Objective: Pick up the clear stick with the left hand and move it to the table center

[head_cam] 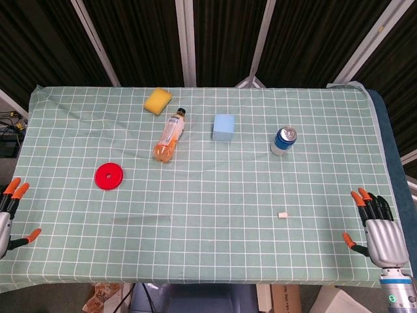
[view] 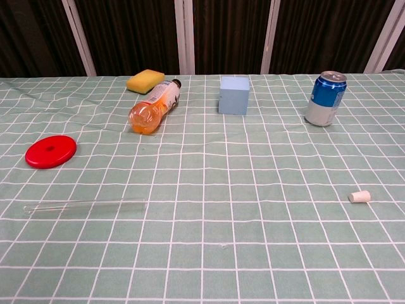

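We see the clear stick (view: 85,206) lying flat on the green checked surface (head_cam: 215,189), at the near left, running left to right along a grid line. It is faint in the head view and plainer in the chest view. Nothing touches it.

The left robot hand (head_cam: 9,218) rests at the near left edge of the surface, well apart from the stick, only partly in frame; its orange-tipped fingers (head_cam: 18,190) are spread and it holds nothing. The right robot hand (head_cam: 378,229) sits at the near right edge, fingers apart and pointing away from us, also released. Neither hand shows in the chest view.

A red disc (view: 50,152) lies flat just beyond the stick on the left. Farther back, an orange drink bottle (view: 154,107) lies on its side, cap pointing toward the far edge, with a yellow sponge (view: 145,80) just beside it at the far left. A light blue cube (view: 234,95) stands near the far middle, and a blue can (view: 325,98) stands upright to its right. A small white cork-like piece (view: 359,197) lies at the near right, well apart from everything else.
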You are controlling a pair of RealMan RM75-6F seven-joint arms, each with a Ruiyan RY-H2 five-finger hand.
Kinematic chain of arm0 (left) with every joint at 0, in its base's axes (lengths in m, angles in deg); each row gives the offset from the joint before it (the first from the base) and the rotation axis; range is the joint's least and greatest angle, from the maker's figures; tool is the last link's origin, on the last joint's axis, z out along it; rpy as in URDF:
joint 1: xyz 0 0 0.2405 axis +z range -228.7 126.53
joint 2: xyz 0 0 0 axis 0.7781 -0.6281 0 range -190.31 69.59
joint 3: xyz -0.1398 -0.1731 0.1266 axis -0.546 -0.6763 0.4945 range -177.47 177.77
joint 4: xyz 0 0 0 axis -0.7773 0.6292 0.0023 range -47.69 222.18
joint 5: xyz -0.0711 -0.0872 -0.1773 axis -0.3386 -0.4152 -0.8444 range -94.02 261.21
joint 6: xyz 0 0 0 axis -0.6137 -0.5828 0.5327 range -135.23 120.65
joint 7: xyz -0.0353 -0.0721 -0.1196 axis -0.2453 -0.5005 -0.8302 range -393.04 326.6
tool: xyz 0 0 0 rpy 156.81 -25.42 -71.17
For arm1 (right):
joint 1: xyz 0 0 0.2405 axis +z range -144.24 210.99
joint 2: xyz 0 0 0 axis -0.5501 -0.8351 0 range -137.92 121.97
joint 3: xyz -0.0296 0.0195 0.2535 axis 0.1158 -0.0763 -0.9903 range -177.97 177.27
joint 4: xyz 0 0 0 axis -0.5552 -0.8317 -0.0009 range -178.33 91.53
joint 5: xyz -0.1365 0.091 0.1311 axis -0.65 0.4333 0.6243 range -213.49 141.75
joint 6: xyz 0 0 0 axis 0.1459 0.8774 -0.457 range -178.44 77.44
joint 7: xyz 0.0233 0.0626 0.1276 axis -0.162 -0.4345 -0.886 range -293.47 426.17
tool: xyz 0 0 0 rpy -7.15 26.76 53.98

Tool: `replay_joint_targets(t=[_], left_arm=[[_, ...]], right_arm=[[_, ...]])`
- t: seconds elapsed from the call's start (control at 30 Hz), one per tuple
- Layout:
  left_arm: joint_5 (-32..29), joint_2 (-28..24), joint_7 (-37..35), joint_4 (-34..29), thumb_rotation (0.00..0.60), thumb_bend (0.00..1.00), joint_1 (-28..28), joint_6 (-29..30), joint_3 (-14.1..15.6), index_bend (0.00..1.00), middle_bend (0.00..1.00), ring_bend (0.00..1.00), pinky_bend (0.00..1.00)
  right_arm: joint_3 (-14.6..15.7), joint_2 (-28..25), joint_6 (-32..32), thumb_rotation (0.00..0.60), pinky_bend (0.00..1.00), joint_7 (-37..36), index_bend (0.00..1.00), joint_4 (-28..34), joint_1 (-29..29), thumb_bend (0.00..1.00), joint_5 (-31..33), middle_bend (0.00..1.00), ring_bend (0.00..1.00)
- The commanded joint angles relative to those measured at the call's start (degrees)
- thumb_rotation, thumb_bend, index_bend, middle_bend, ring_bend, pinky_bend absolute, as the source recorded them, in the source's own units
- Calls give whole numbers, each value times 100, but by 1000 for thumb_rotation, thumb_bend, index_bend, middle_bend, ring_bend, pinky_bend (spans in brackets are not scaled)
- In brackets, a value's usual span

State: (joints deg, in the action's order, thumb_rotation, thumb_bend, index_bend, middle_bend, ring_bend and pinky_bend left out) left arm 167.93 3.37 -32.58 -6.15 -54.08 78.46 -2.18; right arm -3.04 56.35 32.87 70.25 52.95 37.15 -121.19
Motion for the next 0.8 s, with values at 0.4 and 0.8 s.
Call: replay_joint_targets(t=[0.4,0.8], left_arm=[[-31,1,54,-29,600,121,-1,-29,9,0,0,0,0],[142,133,555,-227,600,190,-191,-199,31,52,22,0,0]], right_arm=[[-1,13,0,600,0,25,0,2,2,299,8,0,0],[-7,12,-37,600,0,4,0,5,15,298,39,0,0]])
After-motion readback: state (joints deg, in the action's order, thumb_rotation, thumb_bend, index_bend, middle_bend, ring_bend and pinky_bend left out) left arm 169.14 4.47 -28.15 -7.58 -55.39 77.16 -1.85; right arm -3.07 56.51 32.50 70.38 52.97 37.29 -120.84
